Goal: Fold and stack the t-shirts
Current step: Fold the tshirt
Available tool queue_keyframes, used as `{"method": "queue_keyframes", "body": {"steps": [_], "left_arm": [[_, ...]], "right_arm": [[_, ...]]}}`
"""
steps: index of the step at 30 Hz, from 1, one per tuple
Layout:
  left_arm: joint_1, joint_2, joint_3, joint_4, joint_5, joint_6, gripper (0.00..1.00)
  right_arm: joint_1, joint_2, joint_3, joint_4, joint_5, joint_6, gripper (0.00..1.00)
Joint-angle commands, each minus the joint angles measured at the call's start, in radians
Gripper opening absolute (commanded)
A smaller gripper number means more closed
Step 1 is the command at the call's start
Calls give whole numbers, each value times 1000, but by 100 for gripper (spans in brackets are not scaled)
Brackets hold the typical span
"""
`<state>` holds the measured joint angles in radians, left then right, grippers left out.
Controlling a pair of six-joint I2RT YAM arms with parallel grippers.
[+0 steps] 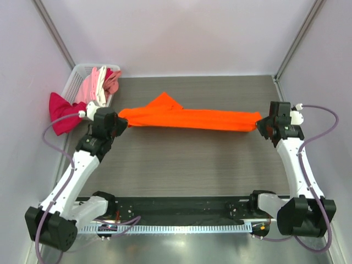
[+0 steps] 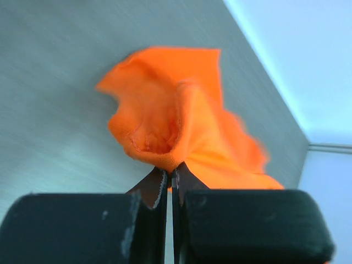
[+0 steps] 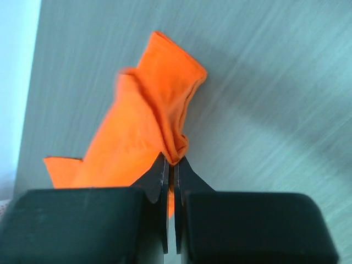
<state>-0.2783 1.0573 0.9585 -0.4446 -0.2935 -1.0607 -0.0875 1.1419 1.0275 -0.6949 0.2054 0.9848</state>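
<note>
A bright orange t-shirt [image 1: 190,118] is stretched in a long band across the far half of the table, held above it between both grippers. My left gripper [image 1: 122,123] is shut on its left end, which shows bunched in the left wrist view [image 2: 165,121]. My right gripper [image 1: 260,124] is shut on its right end, which shows in the right wrist view [image 3: 148,121]. A deep magenta-red shirt [image 1: 61,111] hangs over the basket's left side. Light pink, white and salmon shirts [image 1: 99,83] lie heaped in the basket.
The white plastic mesh basket [image 1: 77,77] stands at the table's far left corner. Grey walls close in the left, right and back sides. The arms' bases and a black rail [image 1: 181,212] run along the near edge.
</note>
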Motion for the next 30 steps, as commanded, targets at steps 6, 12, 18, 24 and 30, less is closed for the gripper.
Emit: {"method": "queue_keyframes", "body": {"steps": [6, 12, 18, 24, 30], "left_arm": [[11, -253, -496, -60, -24, -36, 0], [13, -407, -641, -124, -9, -76, 0], [13, -546, -693, -177, 23, -94, 16], [13, -597, -553, -253, 28, -7, 89], [11, -453, -339, -153, 56, 161, 96]], "right_arm": [[-9, -220, -371, -51, 31, 26, 1], [-9, -372, -514, -64, 34, 35, 2], [-9, -450, -549, -103, 23, 15, 40], [-9, -436, -433, -68, 48, -107, 65], [-9, -195, -242, 23, 26, -297, 63]]}}
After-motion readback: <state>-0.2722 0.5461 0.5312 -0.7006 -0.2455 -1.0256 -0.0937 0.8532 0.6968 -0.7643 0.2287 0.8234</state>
